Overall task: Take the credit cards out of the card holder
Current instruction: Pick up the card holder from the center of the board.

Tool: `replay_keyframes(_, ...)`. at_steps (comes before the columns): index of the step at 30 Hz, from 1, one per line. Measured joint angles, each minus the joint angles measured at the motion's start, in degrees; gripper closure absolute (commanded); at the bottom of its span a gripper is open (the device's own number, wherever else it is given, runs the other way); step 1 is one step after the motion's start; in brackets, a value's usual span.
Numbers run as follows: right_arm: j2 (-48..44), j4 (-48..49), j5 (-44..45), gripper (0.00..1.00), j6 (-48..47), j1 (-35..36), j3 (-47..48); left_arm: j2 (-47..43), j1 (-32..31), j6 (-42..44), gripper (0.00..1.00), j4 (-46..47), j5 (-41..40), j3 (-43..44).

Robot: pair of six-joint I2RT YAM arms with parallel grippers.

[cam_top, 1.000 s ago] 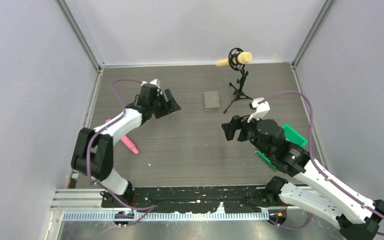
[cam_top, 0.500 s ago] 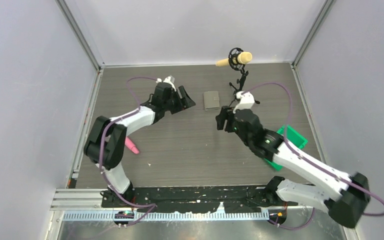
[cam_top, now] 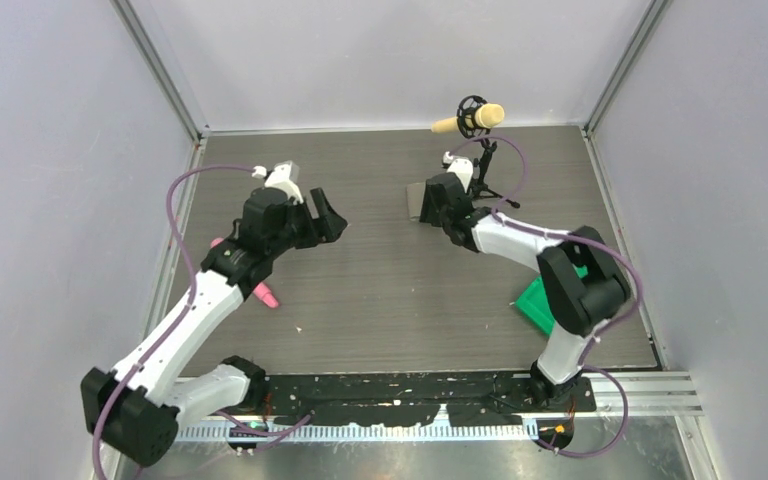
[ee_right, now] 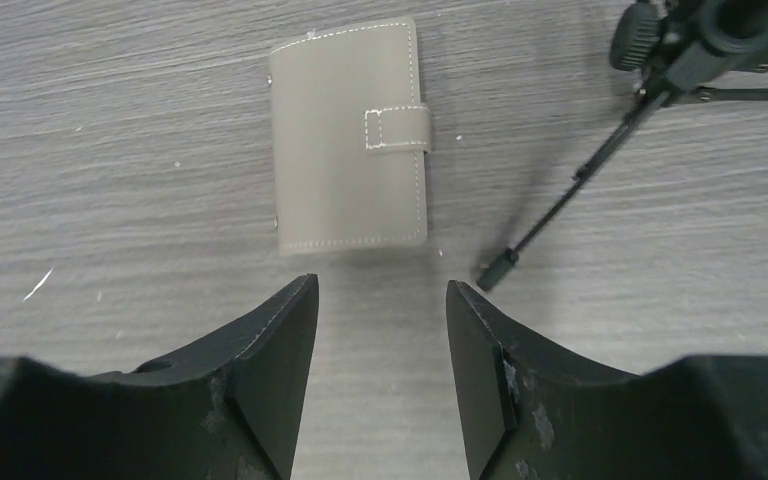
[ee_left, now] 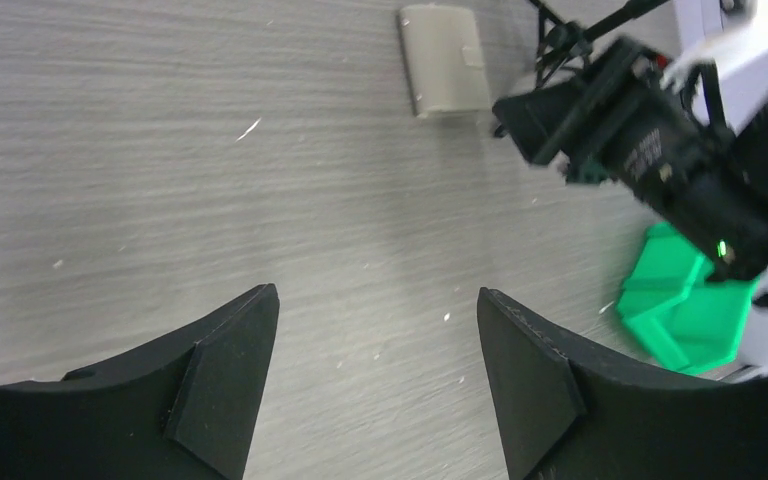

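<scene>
**Closed card holder and both grippers.** The card holder (ee_right: 350, 150) lies flat on the grey wood-grain table (cam_top: 380, 290), at its far middle, just left of the feet of a black microphone tripod (ee_right: 600, 160). Its long axis runs from the near side to the far side of the table. In the right wrist view the near short edge faces the gripper. It is a shut rectangle with rounded corners, matte grey-olive and leather-like. A pale line of stitching follows its edges. A short stitched strap tab wraps over its right long edge, above the middle. What it contains is hidden.

The right gripper (ee_right: 380, 300) hangs just in front of the holder's near short edge. Its black jaws are parted, and only bare table shows between them. They do not touch the holder. In the top view this gripper covers part of the holder.

The left gripper (ee_left: 375, 310) hangs well to the left over the table, its jaws spread wide around nothing. Small pale lettering on the right arm's housing is too blurred to read. A green plastic bin (cam_top: 538, 300) sits near the right edge.
</scene>
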Motion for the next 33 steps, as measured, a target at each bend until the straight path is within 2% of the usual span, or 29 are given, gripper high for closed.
replay_keyframes(6,9.9,0.4,-0.5,0.40,2.5,-1.5,5.5,-9.0,0.0,2.3,0.24,-7.5,-1.0,-3.2)
replay_keyframes(12,13.7,0.2,-0.8,0.39,4.2,-2.6,8.6,-12.8,0.0,2.8,0.24,-10.4,-1.1,-4.3)
replay_keyframes(15,14.8,0.1,-1.3,0.42,4.5,-3.1,9.7,-13.4,0.0,2.8,0.24,-11.4,-1.1,-4.6)
replay_keyframes(17,15.3,0.2,-1.7,0.49,4.6,-3.4,10.0,-13.5,0.0,2.8,0.24,-11.9,-1.3,-4.9)
replay_keyframes(19,15.5,0.2,-2.3,0.62,4.5,-3.7,10.2,-13.5,0.0,2.7,0.24,-12.4,-1.5,-5.3)
replay_keyframes(22,15.6,0.2,-3.5,0.90,3.1,-4.1,10.2,-13.6,0.0,2.7,0.24,-13.0,-1.5,-6.2)
replay_keyframes(23,15.6,0.2,-4.5,0.93,2.2,-4.2,10.3,-13.6,0.0,2.7,0.24,-13.1,-1.2,-6.5)
replay_keyframes(29,14.2,-0.6,-11.5,0.95,-4.2,-4.4,10.5,-14.6,0.0,2.0,0.23,-13.8,0.9,-10.3)
replay_keyframes(33,7.4,-3.9,-12.5,0.95,-7.1,-3.2,5.6,-14.6,0.0,0.5,0.24,-14.2,2.5,-12.3)
